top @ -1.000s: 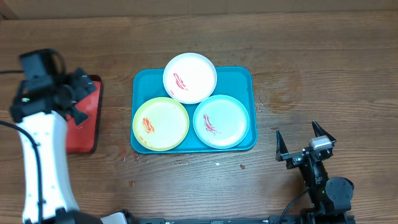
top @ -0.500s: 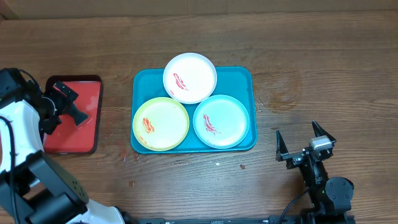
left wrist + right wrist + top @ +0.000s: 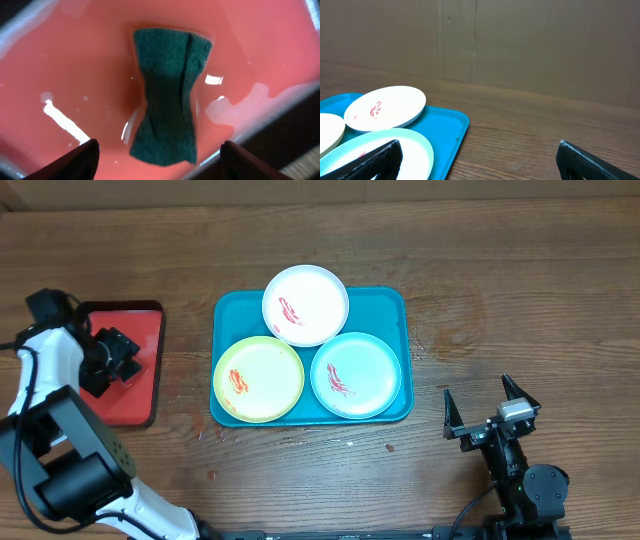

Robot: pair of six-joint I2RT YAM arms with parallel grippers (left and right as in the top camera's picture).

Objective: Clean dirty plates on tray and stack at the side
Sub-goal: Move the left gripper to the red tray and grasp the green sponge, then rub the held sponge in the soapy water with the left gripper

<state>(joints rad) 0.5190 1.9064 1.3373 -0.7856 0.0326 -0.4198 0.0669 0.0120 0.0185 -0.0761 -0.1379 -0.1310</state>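
On the surface (image 3: 520, 270), the tray (image 3: 394, 306) carries three plates: rear plate (image 3: 306, 304) behind, left plate (image 3: 259, 379) and right plate (image 3: 356, 374) side by side before it. Left of it, a small tray (image 3: 146, 375) holds a cloth (image 3: 170, 95) beneath the left pincer (image 3: 118, 355).

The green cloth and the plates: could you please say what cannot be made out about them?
Overhead: the cloth is hidden beneath the left gripper over the red tray.
Right wrist: the left edge cuts off the yellow-green plate, the bottom edge the blue plate.
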